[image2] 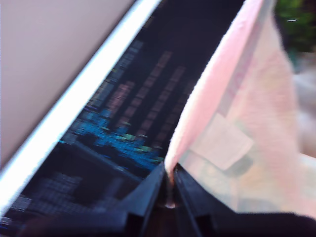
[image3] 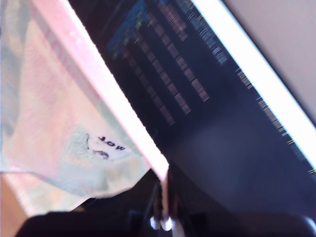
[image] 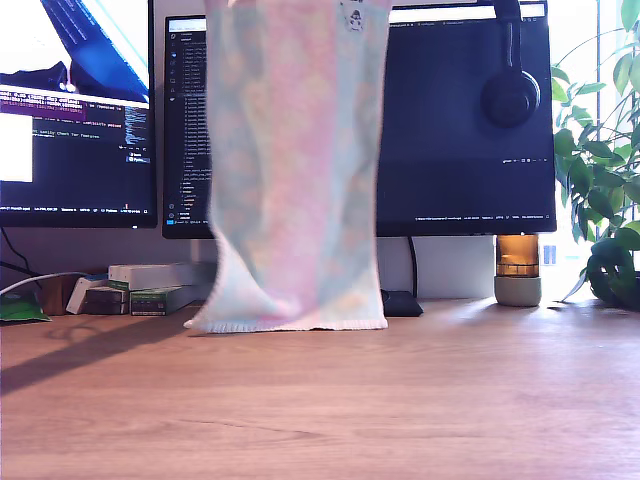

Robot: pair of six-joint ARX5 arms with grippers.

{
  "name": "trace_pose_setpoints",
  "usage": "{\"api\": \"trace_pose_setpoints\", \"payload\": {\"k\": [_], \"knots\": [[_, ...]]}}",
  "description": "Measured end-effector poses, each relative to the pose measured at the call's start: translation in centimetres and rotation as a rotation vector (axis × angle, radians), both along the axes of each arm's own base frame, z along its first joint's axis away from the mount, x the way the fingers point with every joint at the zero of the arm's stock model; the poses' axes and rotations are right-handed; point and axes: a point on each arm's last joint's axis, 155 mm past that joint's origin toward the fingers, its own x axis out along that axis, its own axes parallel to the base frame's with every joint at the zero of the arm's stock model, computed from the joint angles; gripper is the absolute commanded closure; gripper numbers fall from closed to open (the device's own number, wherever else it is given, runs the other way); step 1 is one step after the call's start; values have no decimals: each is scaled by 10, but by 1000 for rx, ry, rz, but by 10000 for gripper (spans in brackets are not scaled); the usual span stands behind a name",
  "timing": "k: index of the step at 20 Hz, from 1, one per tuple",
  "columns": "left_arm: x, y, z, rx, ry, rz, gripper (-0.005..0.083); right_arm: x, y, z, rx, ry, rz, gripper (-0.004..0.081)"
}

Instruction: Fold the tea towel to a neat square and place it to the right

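Hanging towel, two-point grip

Gripping the tea towel (image: 292, 180) by its top edge, my first gripper (image2: 169, 190) and my second gripper (image3: 163, 207) are each clenched on the cloth. It hangs before the monitor (image: 460, 130), its bottom hem touching the far desk (image: 400, 400).

clamped on the pink edge of the tea towel (image3: 59, 128) by my second gripper (image3: 163, 223), jaws closed; cloth spreading toward ten o'clock, a printed label (image3: 106, 147) on it; blurred monitor (image3: 207, 113) behind, toward one o'clock.
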Motion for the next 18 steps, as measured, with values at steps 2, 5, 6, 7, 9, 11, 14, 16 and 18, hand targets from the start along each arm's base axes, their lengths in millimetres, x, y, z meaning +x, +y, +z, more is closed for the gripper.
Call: {"api": "trace_pose_setpoints", "payload": {"k": [2, 5, 6, 7, 9, 11, 14, 16, 18], "knots": [[-10, -3, -14, -6, 80, -29, 797, -6, -1, -12, -19, 48, 9, 781], [-23, -4, -31, 0, 175, -51, 797, -19, 3, -28, -19, 131, 45, 781], [-30, -4, -39, -9, 232, -55, 797, -23, 4, -32, -6, 160, 51, 781], [-40, -7, -47, -27, 299, -73, 797, -30, 4, -41, -3, 212, 54, 781], [-61, -11, -61, -39, 415, -106, 797, -47, 2, -60, -10, 316, 66, 781], [-83, -14, -78, -20, 536, -121, 797, -69, 1, -78, -20, 431, 86, 781], [-114, -17, -94, -7, 682, -149, 797, -82, -2, -87, -1, 511, 65, 781], [-127, -18, -98, -8, 744, -164, 797, -84, 1, -87, 32, 529, 60, 781], [-125, -18, -97, -11, 735, -166, 797, -86, 5, -87, 43, 537, 76, 781]]}}
